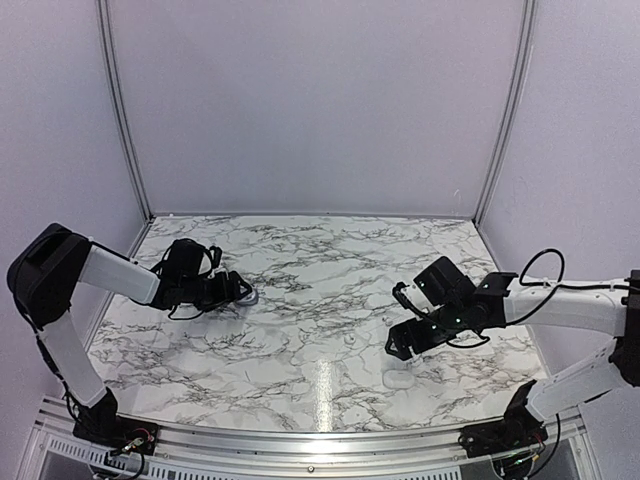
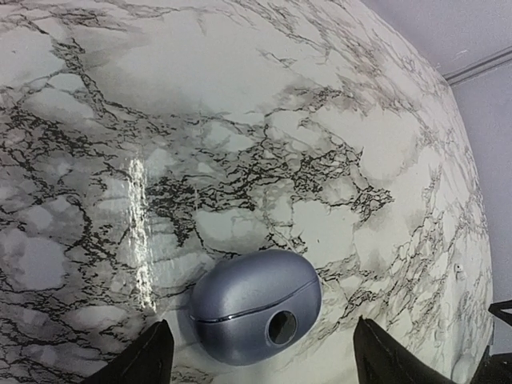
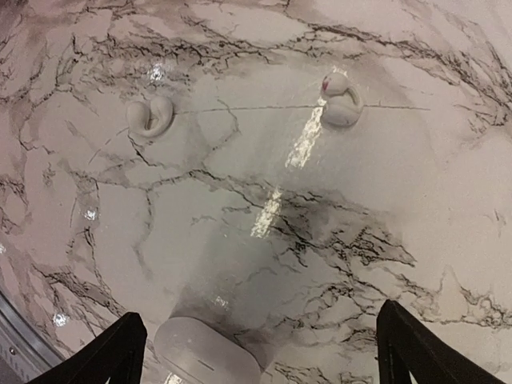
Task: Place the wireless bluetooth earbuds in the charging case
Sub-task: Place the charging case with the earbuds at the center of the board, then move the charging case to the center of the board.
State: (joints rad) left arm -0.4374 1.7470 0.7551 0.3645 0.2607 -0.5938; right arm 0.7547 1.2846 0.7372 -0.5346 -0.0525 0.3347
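Observation:
Two small pale rounded earbuds lie on the marble in the right wrist view, one at the left (image 3: 150,116) and one at the right (image 3: 342,104) with a pink spot. A white pebble-shaped case (image 3: 204,356), closed, lies just ahead of my open right gripper (image 3: 260,352); the top view shows it too (image 1: 400,380). My right gripper (image 1: 400,345) hovers above it, empty. A blue-grey pebble-shaped case (image 2: 256,308), closed, lies between the spread fingers of my open left gripper (image 2: 268,360), untouched. It sits at the left of the table (image 1: 247,295). No dark grey buds show.
The marble table (image 1: 320,270) is walled by pale panels at the back and sides. A metal rail (image 1: 300,440) runs along the near edge, by both arm bases.

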